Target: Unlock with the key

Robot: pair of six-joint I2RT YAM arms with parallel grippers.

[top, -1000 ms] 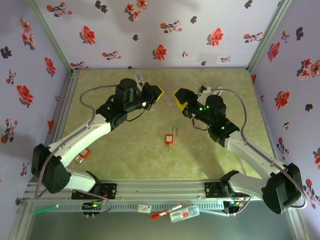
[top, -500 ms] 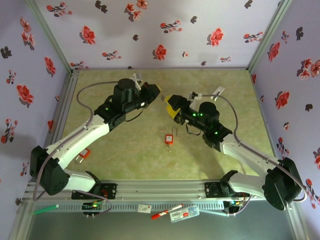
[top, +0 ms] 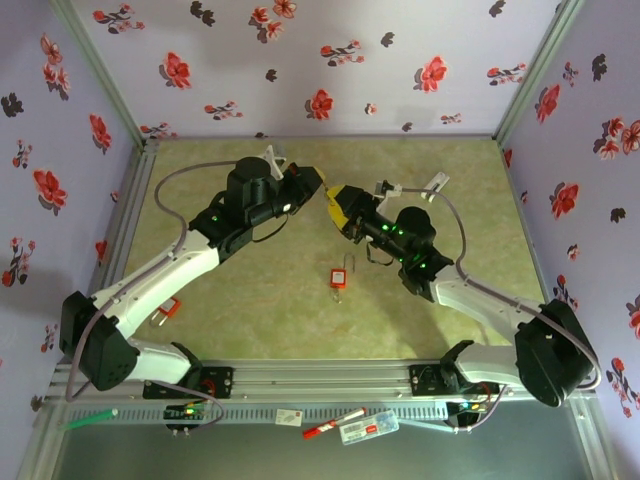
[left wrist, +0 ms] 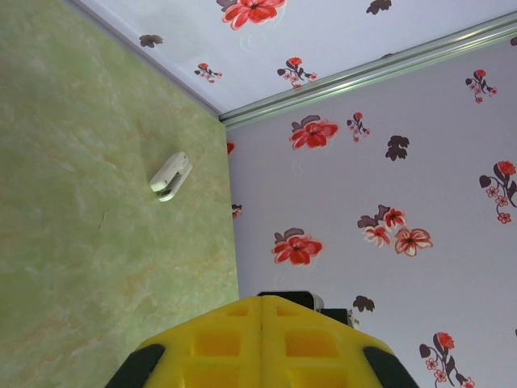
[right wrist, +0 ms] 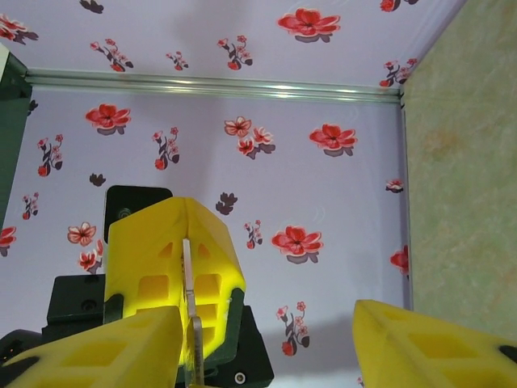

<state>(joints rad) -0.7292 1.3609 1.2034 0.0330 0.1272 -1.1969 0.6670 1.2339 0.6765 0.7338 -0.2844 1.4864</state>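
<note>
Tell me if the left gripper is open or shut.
Shut on the key: the left gripper has its yellow fingers pressed together, and the right wrist view shows the thin grey key pinched between them.

Key (right wrist: 187, 275) mostly hidden inside left hand (right wrist: 187, 242), perhaps only its edge showing, right hand (right wrist: 266, 347) cropped below

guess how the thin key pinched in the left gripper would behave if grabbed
The key looks like a straight metal strip, so probably stiff. Being so thin and smooth between the yellow fingers of the left gripper, it may slip or pivot. Tiny beside them, likely light.
</note>
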